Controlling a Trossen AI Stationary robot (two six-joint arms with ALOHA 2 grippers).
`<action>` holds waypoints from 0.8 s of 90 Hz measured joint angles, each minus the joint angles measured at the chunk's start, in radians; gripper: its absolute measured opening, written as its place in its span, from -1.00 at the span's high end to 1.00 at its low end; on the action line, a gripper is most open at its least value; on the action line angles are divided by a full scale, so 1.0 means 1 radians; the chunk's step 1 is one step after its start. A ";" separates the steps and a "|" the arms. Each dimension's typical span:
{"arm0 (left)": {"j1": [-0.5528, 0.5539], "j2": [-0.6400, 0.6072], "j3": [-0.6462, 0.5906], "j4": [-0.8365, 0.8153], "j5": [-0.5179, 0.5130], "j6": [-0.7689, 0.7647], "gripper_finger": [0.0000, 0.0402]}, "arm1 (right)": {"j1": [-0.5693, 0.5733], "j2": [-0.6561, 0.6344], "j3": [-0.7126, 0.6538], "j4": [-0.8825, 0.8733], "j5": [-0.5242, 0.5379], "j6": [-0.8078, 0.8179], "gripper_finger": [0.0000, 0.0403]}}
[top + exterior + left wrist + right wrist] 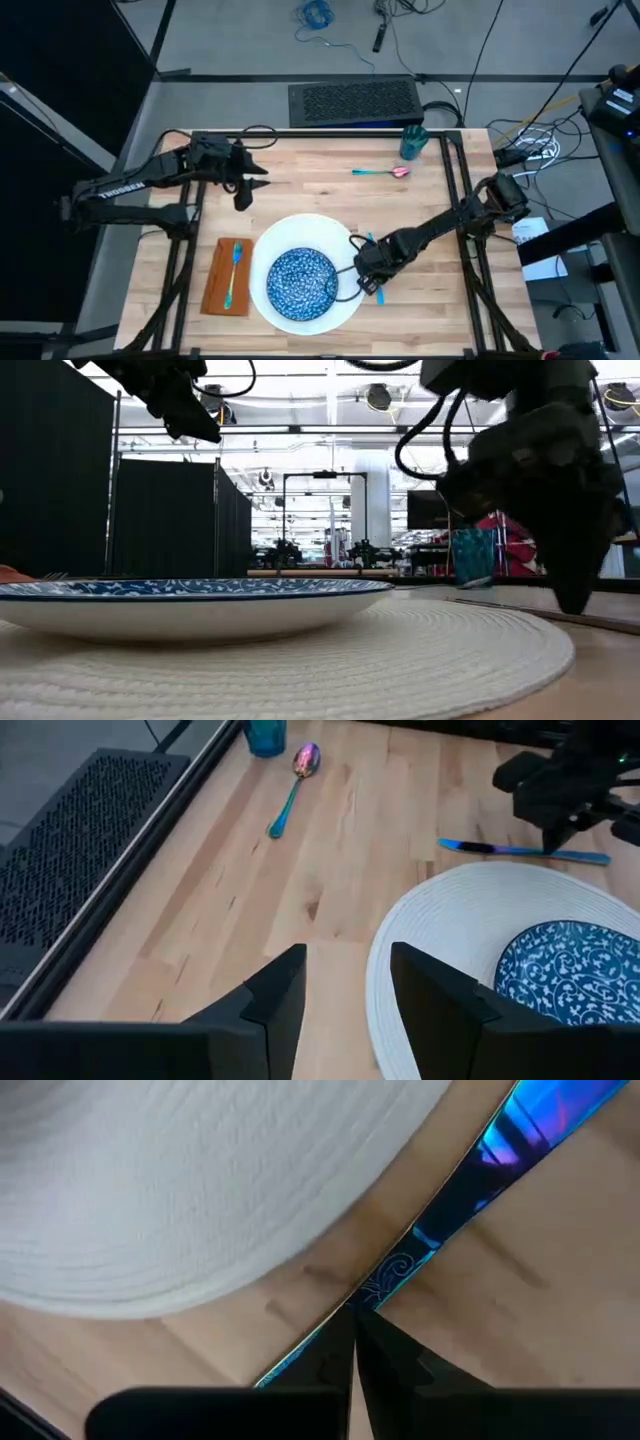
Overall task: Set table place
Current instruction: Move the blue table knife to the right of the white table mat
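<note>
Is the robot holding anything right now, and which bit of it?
The right gripper holds nothing; its closed fingers are over the blue knife's patterned handle, beside the white placemat. The left gripper holds nothing.

The knife [372,268] lies partly hidden under the right gripper [368,272] at upper right; the cup [266,734] is cut off at the top edge.

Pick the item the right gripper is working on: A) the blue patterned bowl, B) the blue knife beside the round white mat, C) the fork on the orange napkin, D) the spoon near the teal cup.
B: the right gripper sits low at the white woven mat's edge, its fingers closed just above the iridescent blue knife lying on the light wooden table.
</note>
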 joint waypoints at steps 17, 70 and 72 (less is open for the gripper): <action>0.000 0.000 0.000 0.000 0.000 0.000 0.33 | 0.042 0.000 0.000 0.036 0.005 0.073 1.00; 0.000 0.000 0.000 0.000 0.000 0.001 0.33 | 0.038 -0.034 0.074 -0.051 0.030 0.010 1.00; 0.000 0.000 0.000 0.000 0.000 0.001 0.33 | 0.034 -0.041 0.086 -0.081 0.050 -0.003 1.00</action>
